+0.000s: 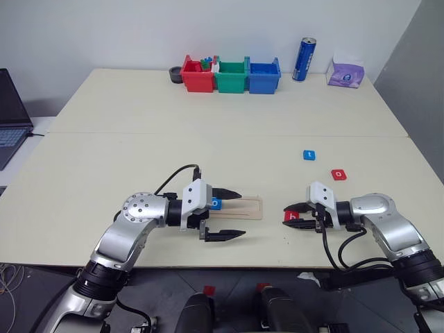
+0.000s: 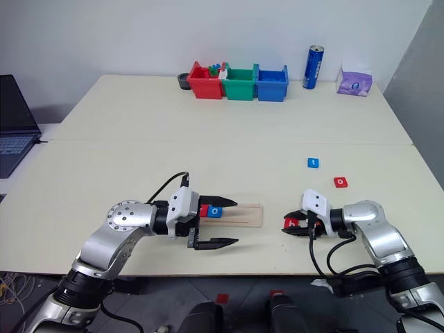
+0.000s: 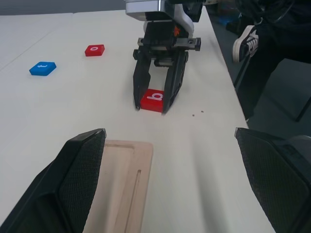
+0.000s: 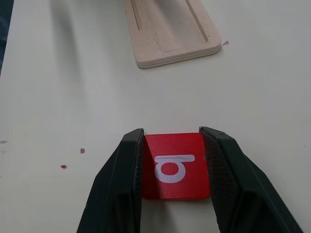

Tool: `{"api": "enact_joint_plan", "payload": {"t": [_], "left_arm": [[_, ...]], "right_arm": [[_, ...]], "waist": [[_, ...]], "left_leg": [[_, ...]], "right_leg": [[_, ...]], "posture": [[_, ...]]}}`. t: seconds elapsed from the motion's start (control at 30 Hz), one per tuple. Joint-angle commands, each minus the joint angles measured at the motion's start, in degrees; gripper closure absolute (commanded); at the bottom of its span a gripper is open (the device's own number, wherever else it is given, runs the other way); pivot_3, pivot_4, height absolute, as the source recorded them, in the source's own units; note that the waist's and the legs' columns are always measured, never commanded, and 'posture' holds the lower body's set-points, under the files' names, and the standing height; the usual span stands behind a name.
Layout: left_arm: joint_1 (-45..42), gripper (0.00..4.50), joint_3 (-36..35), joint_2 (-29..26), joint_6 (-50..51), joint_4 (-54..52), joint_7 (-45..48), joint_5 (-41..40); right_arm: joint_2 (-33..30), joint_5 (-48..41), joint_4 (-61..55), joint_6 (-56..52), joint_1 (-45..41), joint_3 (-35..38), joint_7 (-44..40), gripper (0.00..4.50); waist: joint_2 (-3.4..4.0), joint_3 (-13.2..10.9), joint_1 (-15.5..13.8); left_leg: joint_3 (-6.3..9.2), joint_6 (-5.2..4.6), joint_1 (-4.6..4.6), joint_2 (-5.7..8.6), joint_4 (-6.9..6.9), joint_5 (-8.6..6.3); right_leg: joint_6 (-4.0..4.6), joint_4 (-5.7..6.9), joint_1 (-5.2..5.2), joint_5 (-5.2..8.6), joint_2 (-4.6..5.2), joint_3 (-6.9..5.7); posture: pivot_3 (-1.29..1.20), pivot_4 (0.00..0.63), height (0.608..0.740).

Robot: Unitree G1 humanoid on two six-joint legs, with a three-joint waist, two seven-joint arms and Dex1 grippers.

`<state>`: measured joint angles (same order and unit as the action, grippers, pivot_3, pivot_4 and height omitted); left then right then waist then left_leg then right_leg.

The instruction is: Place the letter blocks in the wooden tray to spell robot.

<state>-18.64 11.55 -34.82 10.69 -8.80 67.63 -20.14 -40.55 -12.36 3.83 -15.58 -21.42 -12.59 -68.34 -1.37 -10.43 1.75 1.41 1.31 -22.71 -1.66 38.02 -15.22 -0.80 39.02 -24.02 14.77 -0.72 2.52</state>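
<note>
The wooden tray (image 1: 251,207) lies near the table's front edge. A red letter block (image 2: 205,210) and a blue letter block (image 2: 216,211) sit in its left end. My left gripper (image 1: 241,214) stands open around that end, one finger on each side of the tray. To the tray's right a red letter block (image 4: 175,165) marked "b" lies flat on the table. My right gripper (image 1: 295,212) is shut on it, with a finger pressed against each side. Farther back on the right lie a blue letter block (image 1: 309,155) and a red one (image 1: 338,174) marked "o".
Red (image 1: 198,75), green (image 1: 232,77) and blue (image 1: 264,77) plastic bins stand in a row at the table's back edge, beside a black roll (image 1: 175,74). A blue can (image 1: 304,60) and a purple tissue pack (image 1: 345,73) stand at the back right. A laptop (image 1: 10,114) sits at the far left.
</note>
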Motion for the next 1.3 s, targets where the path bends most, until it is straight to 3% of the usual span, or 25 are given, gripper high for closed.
{"api": "enact_joint_plan", "payload": {"t": [0.03,0.37,1.3], "left_arm": [[-0.9,0.0,-3.2,-1.8,-1.2,0.1,1.1,-1.0],[0.3,0.0,-9.9,-9.2,-7.1,7.6,6.9,-0.8],[-0.3,0.0,-11.5,-10.7,-7.6,8.8,7.4,-0.8]], "right_arm": [[1.1,-2.0,-5.9,-3.4,-3.1,0.7,0.3,3.07],[11.9,0.0,-7.7,-13.8,-11.5,-4.6,8.1,3.07],[23.5,7.5,7.2,-8.8,-17.4,-10.6,11.0,3.07]], "waist": [[0.0,0.0,0.1],[0.02,0.0,-0.1],[0.02,0.0,0.1]], "left_leg": [[0.0,0.0,0.01,-0.01,0.0,0.0],[0.04,0.0,-0.03,-0.05,-0.01,0.0],[0.06,0.0,-0.1,-0.04,0.0,0.0]], "right_leg": [[0.0,0.01,0.0,0.0,0.0,0.0],[0.07,0.0,-0.04,-0.03,-0.02,-0.07],[0.14,0.03,-0.1,-0.08,0.0,-0.12]], "posture": [[0.0,0.15,0.74],[0.0,0.15,0.74],[0.0,0.15,0.74]]}}
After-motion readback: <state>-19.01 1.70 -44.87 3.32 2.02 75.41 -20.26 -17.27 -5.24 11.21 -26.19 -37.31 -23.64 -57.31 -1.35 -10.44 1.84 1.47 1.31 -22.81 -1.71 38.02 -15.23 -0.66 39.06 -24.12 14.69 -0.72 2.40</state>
